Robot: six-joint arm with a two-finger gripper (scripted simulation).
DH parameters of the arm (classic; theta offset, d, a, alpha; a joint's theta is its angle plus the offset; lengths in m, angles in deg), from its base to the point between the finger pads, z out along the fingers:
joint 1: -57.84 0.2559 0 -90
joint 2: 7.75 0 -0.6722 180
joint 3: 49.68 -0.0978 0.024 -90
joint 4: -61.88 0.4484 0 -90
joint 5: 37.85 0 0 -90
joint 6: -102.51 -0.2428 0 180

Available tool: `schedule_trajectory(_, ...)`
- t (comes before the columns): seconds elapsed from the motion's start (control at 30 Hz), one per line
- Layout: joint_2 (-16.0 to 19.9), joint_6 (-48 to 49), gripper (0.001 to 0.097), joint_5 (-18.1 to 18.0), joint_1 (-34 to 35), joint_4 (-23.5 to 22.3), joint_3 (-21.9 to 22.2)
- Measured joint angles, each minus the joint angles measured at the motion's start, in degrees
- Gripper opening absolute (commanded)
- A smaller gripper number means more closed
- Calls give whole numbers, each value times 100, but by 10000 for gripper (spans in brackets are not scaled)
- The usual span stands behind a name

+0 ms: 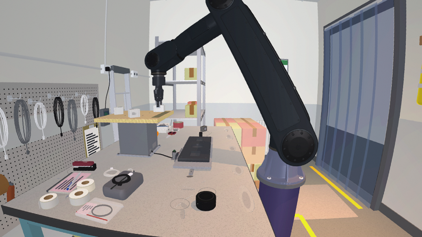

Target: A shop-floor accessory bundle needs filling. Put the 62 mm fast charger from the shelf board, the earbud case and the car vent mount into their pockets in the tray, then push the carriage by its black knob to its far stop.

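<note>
On the wooden shelf board [133, 115] atop a grey box at the far left of the bench stand three white chargers. My gripper [158, 106] reaches straight down at the board's right end with its fingers closed on the right charger [158, 108]. The other two chargers [134, 112] [118, 110] stand further left on the board. The dark tray [197, 149] lies on its carriage in the middle of the bench, to the right of the box. A small dark part [203, 128] stands just beyond the tray's far end. A dark grey rounded case [122, 184] with a cable coil on it lies near the front.
Behind the bench stand a metal shelf rack [188, 83] and stacked cartons [243, 132]. A pegboard with hung cables [20, 121] lines the left side. Tape rolls [69, 190], a black ring [205, 200] and a red stapler [84, 165] lie on the near half.
</note>
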Motion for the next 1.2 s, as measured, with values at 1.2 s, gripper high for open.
schedule_trajectory(1.2,-190,0,80,601,0,0,400)
